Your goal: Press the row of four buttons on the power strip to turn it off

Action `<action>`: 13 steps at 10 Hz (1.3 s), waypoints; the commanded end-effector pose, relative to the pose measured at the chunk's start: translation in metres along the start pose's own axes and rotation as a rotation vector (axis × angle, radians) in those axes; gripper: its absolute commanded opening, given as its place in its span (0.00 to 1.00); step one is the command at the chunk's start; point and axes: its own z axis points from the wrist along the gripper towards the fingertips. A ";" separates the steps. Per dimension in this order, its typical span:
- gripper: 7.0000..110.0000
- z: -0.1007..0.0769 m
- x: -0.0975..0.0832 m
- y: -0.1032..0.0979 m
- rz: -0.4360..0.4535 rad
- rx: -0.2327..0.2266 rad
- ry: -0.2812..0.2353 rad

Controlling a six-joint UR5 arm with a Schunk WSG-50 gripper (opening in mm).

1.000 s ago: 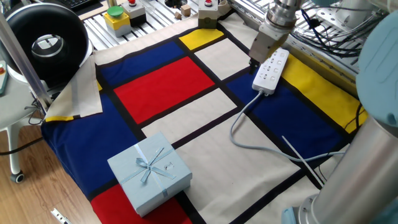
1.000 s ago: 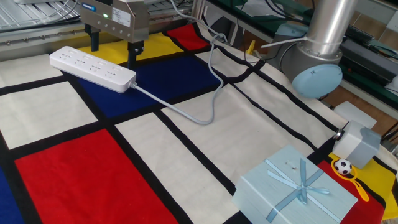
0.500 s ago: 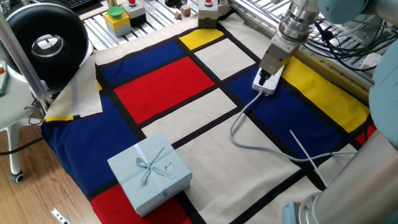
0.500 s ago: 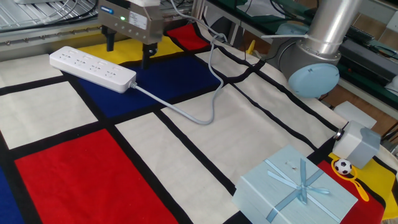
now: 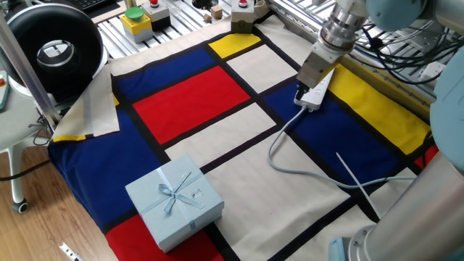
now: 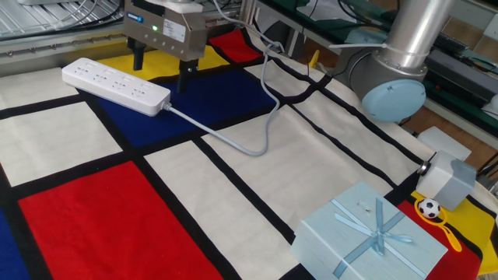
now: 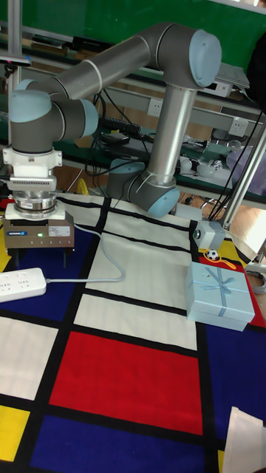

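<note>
The white power strip [image 6: 117, 85] lies on the blue and yellow patches of the cloth, with its pale grey cord [image 6: 233, 140] trailing from the near end. My gripper [image 6: 162, 68] hangs just above its cord end, open, with a wide gap between the two dark fingers [image 6: 185, 78] and nothing held. In one fixed view the gripper [image 5: 310, 78] covers most of the strip, and only the cord end [image 5: 310, 100] shows. The tall fixed view shows the gripper [image 7: 39, 260] directly above the strip [image 7: 22, 282]. The row of four buttons is too faint to pick out.
A pale blue gift box [image 5: 174, 199] with a ribbon stands at the cloth's near corner. A black round device [image 5: 54, 51] and a yellow button box [image 5: 136, 22] sit beyond the far left edge. A small white cube [image 6: 447, 179] and a football toy [image 6: 428, 208] lie near the gift box.
The gripper has slid along the strip towards its cord end and now covers more of it. Over the last half second it barely moved. The strip and cord stayed put.
</note>
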 end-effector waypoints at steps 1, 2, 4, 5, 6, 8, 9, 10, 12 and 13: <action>0.36 0.007 -0.004 0.003 0.013 -0.012 -0.010; 0.36 0.011 -0.001 0.005 0.016 -0.023 -0.012; 0.36 0.018 0.004 0.005 0.021 -0.023 -0.017; 0.36 0.020 0.007 0.004 0.019 -0.031 -0.018; 0.36 0.022 0.009 0.005 0.020 -0.042 -0.018; 0.36 0.024 0.011 0.007 0.027 -0.046 -0.019; 0.36 0.025 0.014 0.007 0.030 -0.046 -0.011; 0.36 0.027 0.017 0.008 0.037 -0.057 -0.002; 0.36 0.028 0.018 0.009 0.039 -0.060 -0.001; 0.36 0.029 0.019 0.008 0.038 -0.059 -0.001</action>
